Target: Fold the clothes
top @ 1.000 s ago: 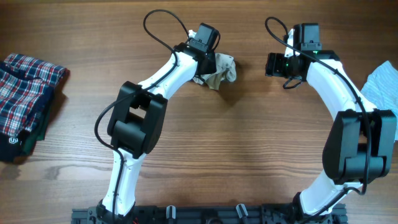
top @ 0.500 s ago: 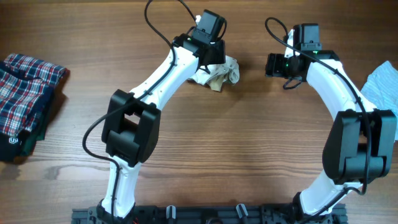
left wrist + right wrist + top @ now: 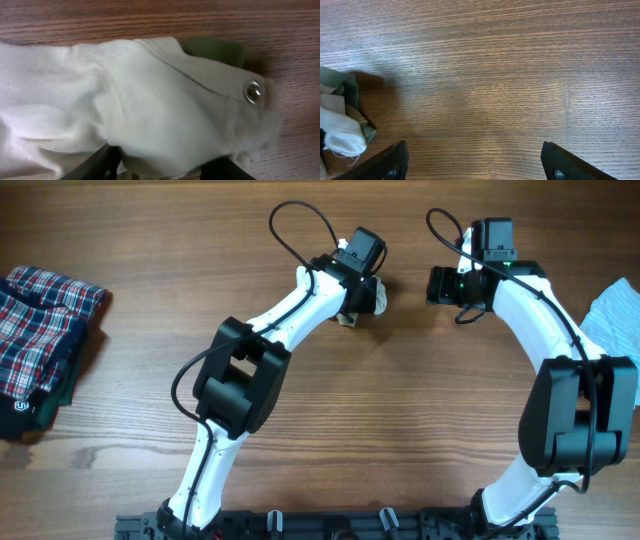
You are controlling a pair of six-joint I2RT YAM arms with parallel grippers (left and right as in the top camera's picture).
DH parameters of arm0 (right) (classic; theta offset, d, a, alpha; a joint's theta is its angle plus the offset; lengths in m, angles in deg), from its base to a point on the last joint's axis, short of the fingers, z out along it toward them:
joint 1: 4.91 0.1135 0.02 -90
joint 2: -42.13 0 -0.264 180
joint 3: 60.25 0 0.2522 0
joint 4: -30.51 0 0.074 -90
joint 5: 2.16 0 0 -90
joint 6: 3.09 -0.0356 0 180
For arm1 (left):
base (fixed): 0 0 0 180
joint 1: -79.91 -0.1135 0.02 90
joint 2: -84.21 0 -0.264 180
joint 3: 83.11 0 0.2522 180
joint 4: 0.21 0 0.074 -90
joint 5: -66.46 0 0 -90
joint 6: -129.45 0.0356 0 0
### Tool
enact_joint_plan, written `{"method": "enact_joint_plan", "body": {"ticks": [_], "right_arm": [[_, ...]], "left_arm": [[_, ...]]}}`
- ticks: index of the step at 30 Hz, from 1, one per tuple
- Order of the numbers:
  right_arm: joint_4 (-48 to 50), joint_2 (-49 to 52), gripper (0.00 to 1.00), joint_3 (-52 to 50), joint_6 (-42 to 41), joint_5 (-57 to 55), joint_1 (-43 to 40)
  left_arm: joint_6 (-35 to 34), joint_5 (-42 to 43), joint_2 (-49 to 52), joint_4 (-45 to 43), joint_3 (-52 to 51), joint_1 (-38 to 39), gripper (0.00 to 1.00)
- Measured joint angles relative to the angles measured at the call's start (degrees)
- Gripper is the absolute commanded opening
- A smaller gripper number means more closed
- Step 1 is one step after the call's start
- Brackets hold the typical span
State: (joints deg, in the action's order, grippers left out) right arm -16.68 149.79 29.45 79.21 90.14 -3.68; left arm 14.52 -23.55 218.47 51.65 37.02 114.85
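Crumpled cream-white cloth shirt with tan-khaki patches lies far centre, bunched inside the left gripper, grip indeterminate; the right gripper, spread empty nearby right, should take a hem to flatten it.

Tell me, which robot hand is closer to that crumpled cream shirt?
Left. The left gripper sits right on the cream shirt; the right gripper hangs beside it, apart, above the table.
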Motion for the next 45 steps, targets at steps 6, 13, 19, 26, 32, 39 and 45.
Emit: {"method": "enact_joint_plan", "body": {"ticks": [6, 13, 19, 26, 32, 39, 45], "right_arm": [[0.0, 0.0, 0.86, 0.0, 0.0, 0.0, 0.0], [0.0, 0.0, 0.87, 0.0, 0.0, 0.0, 0.0], [0.0, 0.0, 0.90, 0.0, 0.0, 0.0, 0.0], [-0.1, 0.0, 0.90, 0.0, 0.0, 0.0, 0.0], [-0.6, 0.0, 0.90, 0.0, 0.0, 0.0, 0.0], [-1.4, 0.0, 0.90, 0.0, 0.0, 0.0, 0.0], [-2.6, 0.0, 0.91, 0.0, 0.0, 0.0, 0.0]], "left_arm": [[0.2, 0.6, -7.3, 2.4, 0.9, -1.8, 0.61], [-1.0, 0.3, -7.9, 8.4, 0.6, -4.9, 0.59], [-2.1, 2.1, -1.8, 10.0, -2.4, -4.5, 0.55], [-2.1, 2.5, -2.3, 11.8, 0.5, -4.3, 0.61], [-2.2, -0.2, -11.1, 6.3, 4.7, -4.3, 0.77], [0.7, -7.5, -11.1, 8.5, 4.7, -6.5, 1.00], [1.5, -5.9, -5.1, 9.1, 4.7, -8.3, 0.99]]}}
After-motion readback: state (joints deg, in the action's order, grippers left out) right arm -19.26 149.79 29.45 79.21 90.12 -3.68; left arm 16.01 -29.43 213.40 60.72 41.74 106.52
